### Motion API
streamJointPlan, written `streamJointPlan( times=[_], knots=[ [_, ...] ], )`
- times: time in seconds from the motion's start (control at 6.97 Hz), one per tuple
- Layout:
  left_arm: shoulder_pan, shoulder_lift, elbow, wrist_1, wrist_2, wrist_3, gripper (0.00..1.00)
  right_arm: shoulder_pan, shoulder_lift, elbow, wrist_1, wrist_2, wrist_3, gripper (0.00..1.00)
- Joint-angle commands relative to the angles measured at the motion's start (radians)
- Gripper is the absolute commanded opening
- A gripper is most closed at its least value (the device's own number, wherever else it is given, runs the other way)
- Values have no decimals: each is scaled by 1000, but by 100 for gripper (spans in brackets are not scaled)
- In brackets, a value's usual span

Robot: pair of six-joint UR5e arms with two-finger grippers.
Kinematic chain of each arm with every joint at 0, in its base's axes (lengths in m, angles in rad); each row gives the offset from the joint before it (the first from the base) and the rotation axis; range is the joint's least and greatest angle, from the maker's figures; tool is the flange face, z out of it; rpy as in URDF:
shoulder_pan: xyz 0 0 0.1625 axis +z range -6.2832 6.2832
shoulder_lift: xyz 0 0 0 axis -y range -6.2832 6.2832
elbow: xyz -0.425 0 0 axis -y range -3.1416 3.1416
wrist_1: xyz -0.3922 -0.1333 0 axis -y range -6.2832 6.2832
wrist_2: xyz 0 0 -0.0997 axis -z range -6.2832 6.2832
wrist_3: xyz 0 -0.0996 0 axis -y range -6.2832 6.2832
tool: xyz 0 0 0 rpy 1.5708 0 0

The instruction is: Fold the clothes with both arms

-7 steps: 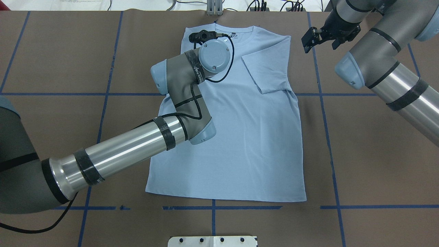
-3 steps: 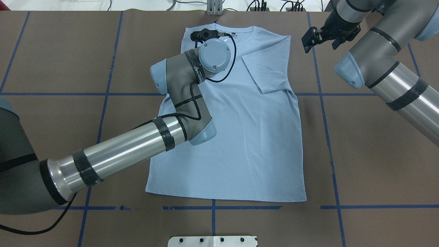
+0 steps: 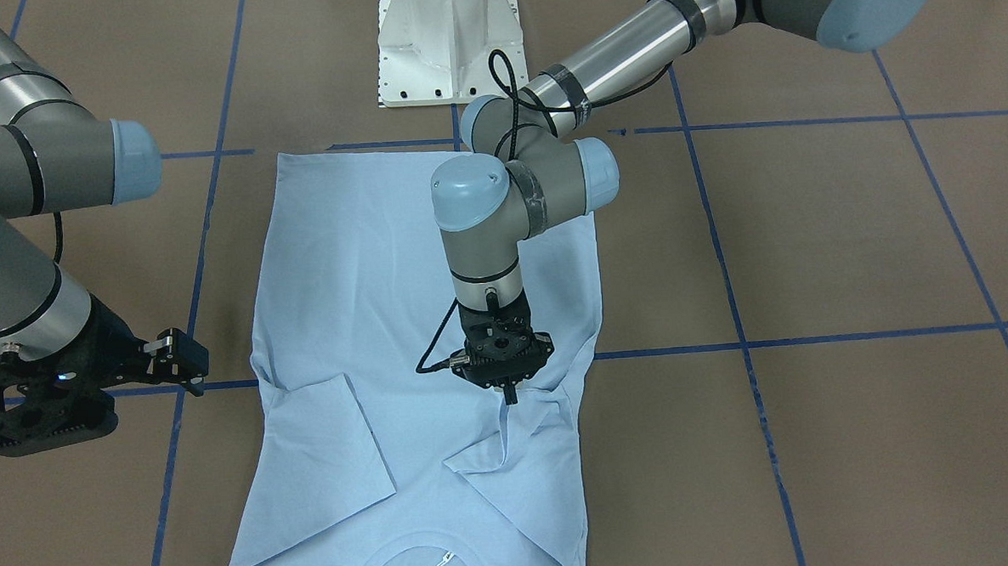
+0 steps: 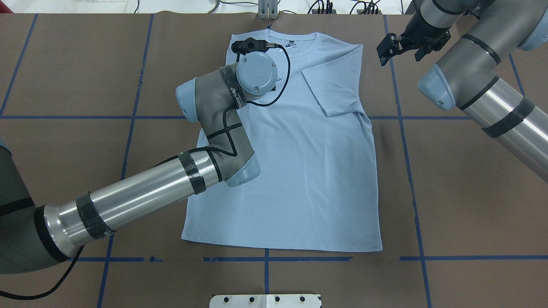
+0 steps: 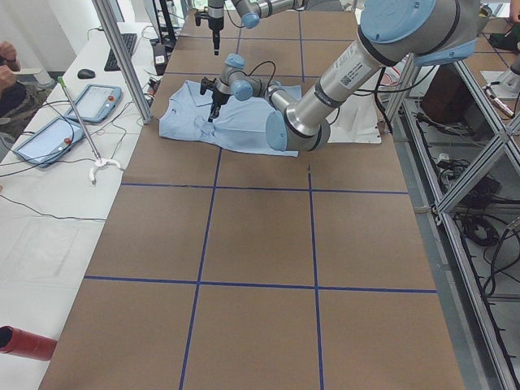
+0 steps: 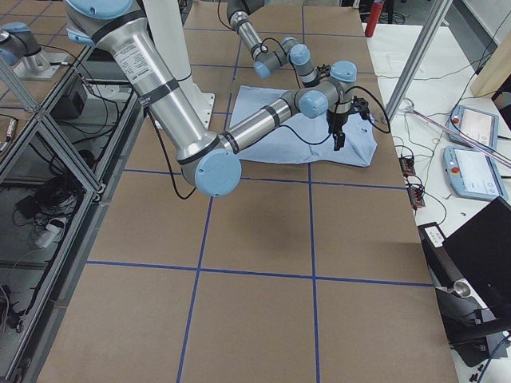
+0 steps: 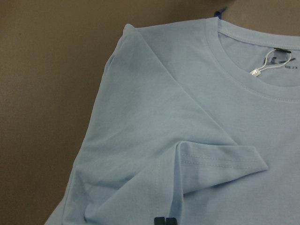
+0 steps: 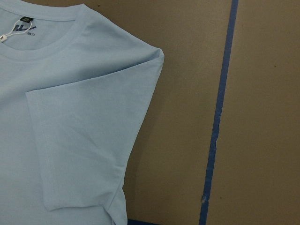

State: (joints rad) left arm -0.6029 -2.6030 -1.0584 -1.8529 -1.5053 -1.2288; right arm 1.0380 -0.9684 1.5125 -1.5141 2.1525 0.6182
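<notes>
The light blue T-shirt (image 4: 308,171) lies flat on the brown table, neck label (image 7: 280,61) at the far end from the robot. Its right sleeve (image 4: 334,85) is folded in onto the body. My left gripper (image 3: 509,395) points down at a slant over the left shoulder area and is shut on a raised pinch of cloth beside the left sleeve (image 7: 220,159). Its closed fingertips (image 7: 164,220) show at the bottom edge of the left wrist view. My right gripper (image 4: 385,49) hovers open, off the shirt beside the right shoulder (image 8: 154,51), holding nothing.
The white pedestal base (image 3: 447,47) stands at the robot's side of the table. Blue tape lines (image 4: 406,149) grid the brown cover. Beyond the collar end, a side bench holds tablets (image 5: 49,134) and a metal post (image 5: 122,57), with a person's hand (image 5: 6,57) there.
My left wrist and forearm have shifted toward the view's left over the shirt's shoulder, with the gripper staying down on the cloth. The right arm has not moved.
</notes>
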Motion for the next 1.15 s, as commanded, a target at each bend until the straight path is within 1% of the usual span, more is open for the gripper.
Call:
streamJointPlan(
  times=[0.0,0.14,0.43,1.0],
  knots=[
    [3,15,-47,27,0,37,0,1,0,0,0,0,0,100],
    [6,23,-55,27,0,38,0,1,0,0,0,0,0,100],
    [32,67,-118,32,5,38,0,-1,0,0,0,0,0,100],
    [44,80,-137,34,5,40,0,-1,0,0,0,1,5,100]
  ],
)
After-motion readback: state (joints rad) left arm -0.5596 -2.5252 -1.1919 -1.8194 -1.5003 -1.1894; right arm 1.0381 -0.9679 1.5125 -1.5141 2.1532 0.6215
